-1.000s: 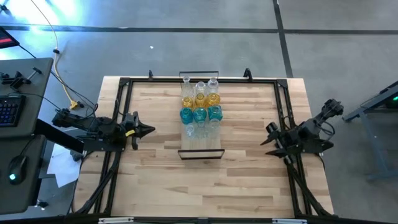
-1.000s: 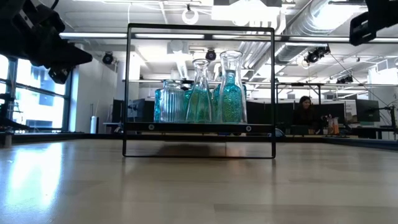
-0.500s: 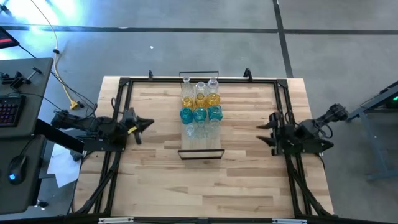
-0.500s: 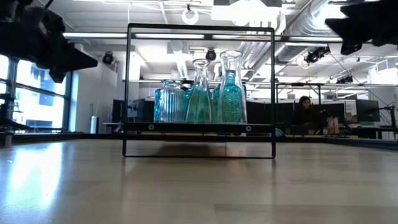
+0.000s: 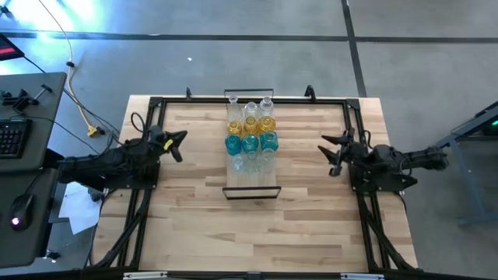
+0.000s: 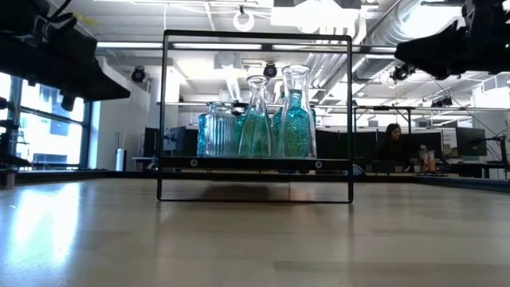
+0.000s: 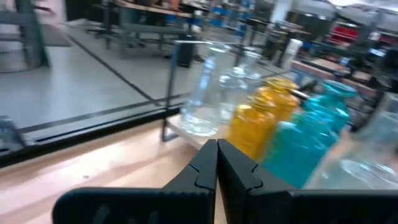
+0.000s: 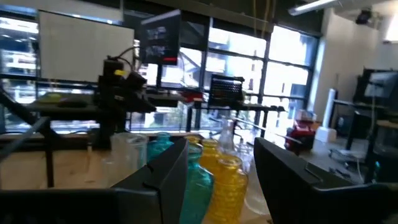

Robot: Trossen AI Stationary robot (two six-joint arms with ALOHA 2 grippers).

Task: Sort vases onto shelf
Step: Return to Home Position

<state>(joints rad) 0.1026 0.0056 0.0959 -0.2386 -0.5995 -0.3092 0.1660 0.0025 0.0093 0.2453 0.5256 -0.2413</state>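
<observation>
Glass vases [image 5: 250, 132] stand in rows (clear, amber, teal, clear) on the shelf [image 5: 251, 183], which sits mid-table toward 12 o'clock with its 6 o'clock end bare. Over the last second nothing there has shifted, but both arms have swung. Your left gripper [image 5: 177, 140], fingers pressed together, is now at 9 o'clock of the shelf — the right gripper [image 5: 327, 148], fingers spread and empty, at 3 o'clock. That reads as sorting finished and a retreat under way. There is wide tabletop [image 5: 202, 225] either side — only the shelf's black frame [image 6: 256, 34] needs watching.

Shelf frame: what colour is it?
The thin metal shelf frame is black; the low view shows it best.
</observation>
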